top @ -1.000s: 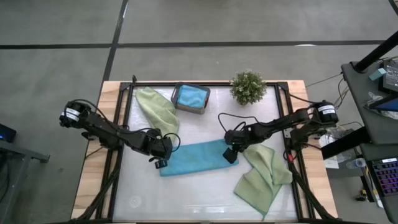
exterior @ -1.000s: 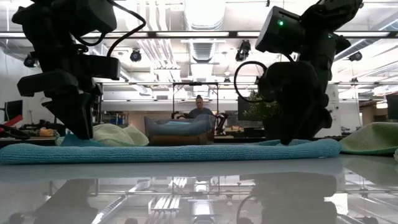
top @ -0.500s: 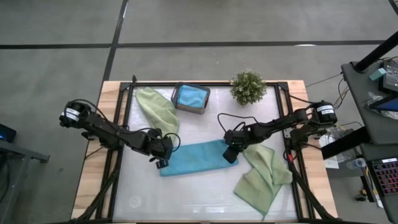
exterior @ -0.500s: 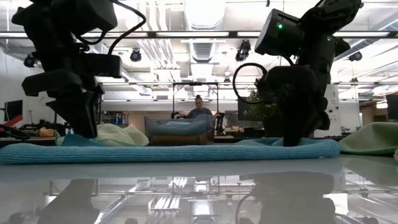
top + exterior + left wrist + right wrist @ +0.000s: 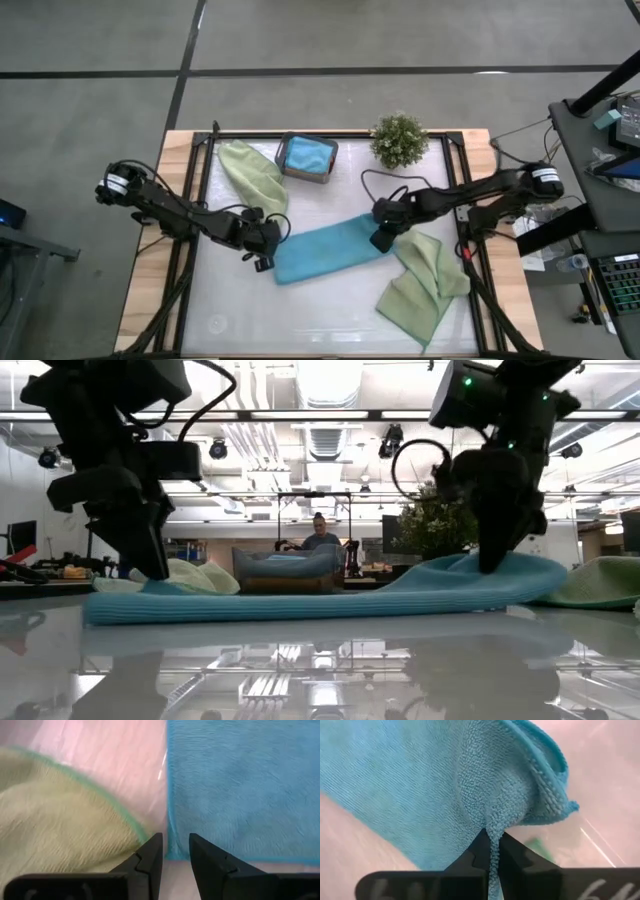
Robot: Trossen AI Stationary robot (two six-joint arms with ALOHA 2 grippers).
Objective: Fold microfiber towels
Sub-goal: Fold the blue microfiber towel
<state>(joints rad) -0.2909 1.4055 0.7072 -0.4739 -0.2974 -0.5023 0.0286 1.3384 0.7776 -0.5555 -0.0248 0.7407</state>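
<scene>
Mid-bench: teal towel [image 5: 330,250], part-folded. Right pincer [image 5: 381,240], at its 3 o'clock end, is clamped on a thin pinch of pile, that end raised. Left pincer [image 5: 262,262], at the 9 o'clock corner, stands slightly parted; hold unclear. Risk: the pinch slips or the left corner drags, skewing the fold. Green towel [image 5: 425,280] just beside could snag.
</scene>
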